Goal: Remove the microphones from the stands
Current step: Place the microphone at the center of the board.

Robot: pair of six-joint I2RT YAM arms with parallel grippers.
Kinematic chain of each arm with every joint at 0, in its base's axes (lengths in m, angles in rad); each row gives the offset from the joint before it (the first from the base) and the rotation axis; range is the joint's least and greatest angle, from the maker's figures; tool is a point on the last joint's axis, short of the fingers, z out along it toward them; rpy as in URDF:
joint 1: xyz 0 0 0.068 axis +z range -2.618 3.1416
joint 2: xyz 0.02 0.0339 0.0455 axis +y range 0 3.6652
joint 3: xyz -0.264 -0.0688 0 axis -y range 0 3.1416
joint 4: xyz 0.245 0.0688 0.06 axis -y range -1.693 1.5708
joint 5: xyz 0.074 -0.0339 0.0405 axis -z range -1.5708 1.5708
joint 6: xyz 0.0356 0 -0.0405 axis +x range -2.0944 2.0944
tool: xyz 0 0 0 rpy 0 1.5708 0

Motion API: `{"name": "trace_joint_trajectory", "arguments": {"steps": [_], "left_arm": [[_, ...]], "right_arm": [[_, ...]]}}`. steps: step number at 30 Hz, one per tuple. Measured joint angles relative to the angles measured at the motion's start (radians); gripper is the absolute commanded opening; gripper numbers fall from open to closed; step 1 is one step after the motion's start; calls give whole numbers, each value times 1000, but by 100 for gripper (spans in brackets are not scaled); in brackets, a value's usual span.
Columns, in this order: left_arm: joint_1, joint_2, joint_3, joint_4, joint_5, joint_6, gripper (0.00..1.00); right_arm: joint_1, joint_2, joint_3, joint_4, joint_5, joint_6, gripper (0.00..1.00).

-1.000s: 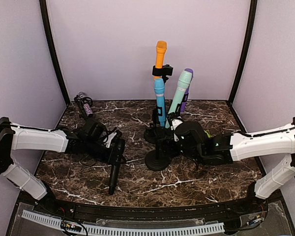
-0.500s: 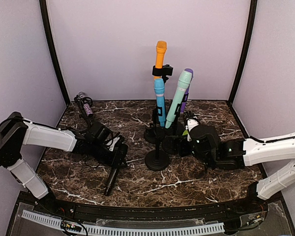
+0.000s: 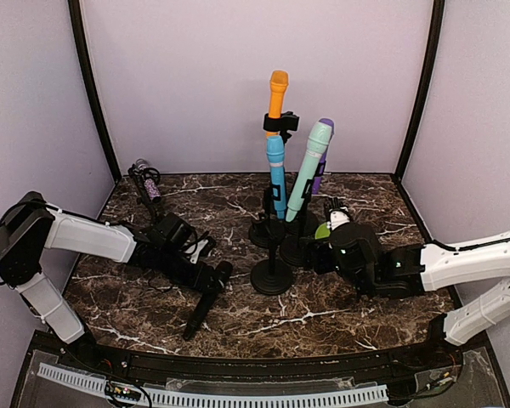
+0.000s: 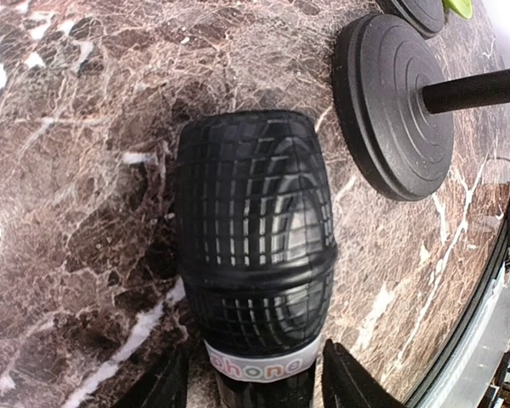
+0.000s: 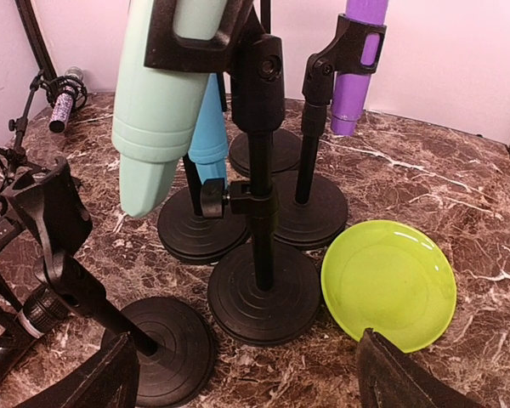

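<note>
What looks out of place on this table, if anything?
The black microphone lies flat on the marble table at the left gripper, while the other microphones sit clipped in stands. The nearest stand holds nothing. A lime-green plate sits oddly among the stand bases.

Table [image 3: 340, 314]: dark brown marble-pattern top with white veining, evenly lit, with faint glare on the surface. Behind the table stands a plain pale lilac back wall [image 3: 195, 85]. Matching side walls [image 3: 34, 127] close in left and right of the table. Black posts [image 3: 93, 93] rise at the table's rear corners. A black rim [image 3: 238, 364] edges the table's near side, with a white perforated strip [image 3: 238, 397] just in front.
</note>
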State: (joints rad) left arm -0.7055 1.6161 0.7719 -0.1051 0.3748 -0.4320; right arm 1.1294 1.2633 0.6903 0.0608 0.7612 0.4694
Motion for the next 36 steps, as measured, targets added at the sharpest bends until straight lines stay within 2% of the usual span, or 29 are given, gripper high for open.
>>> {"name": "trace_joint_trajectory", "arguments": {"steps": [7, 15, 27, 31, 36], "left_arm": [[0, 0, 0, 7, 7, -9, 64], [0, -10, 32, -8, -4, -13, 78], [2, -231, 177, -135, -179, 66, 89], [37, -281, 241, -187, -204, 89, 89], [167, -306, 290, -241, -201, 116, 91]], "right_arm": [[0, -14, -10, 0, 7, 7, 89], [0, -36, -28, -1, 20, 18, 89], [-1, -126, -70, 0, 32, 22, 95], [-5, -136, -77, -1, 44, 19, 95], [-6, -136, -77, -3, 48, 14, 95]]}}
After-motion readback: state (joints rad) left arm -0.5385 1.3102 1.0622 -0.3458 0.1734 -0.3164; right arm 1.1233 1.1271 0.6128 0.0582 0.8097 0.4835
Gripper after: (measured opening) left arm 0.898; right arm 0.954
